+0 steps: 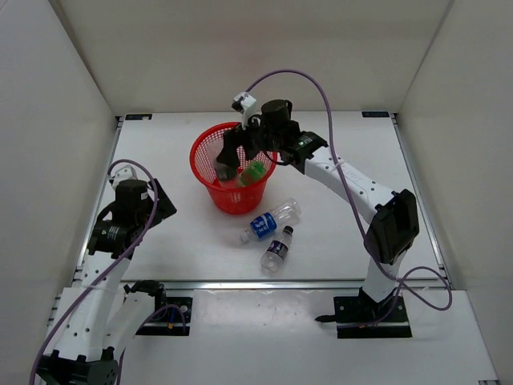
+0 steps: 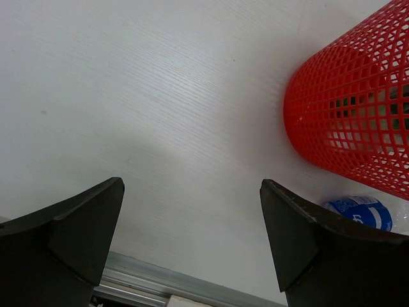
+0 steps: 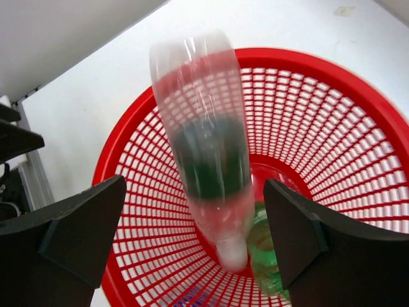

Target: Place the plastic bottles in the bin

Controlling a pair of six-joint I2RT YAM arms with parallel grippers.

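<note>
The red mesh bin (image 1: 210,152) stands at mid table. My right gripper (image 1: 244,148) hangs over it, open (image 3: 193,184). A clear bottle with a dark label (image 3: 208,147) is between the spread fingers without touching them, blurred, its narrow end pointing down into the bin (image 3: 358,128). The green bottle (image 3: 265,256) lies inside the bin, also visible from above (image 1: 255,172). The blue-label bottle (image 1: 271,220) and another dark-label bottle (image 1: 276,250) lie on the table in front of the bin. My left gripper (image 1: 160,204) is open and empty (image 2: 192,183), left of the bin (image 2: 345,109).
White walls enclose the table on three sides. A metal rail (image 2: 192,284) runs along the table's near edge, close under my left gripper. The blue-label bottle (image 2: 361,211) shows at the right edge of the left wrist view, beside the bin's base.
</note>
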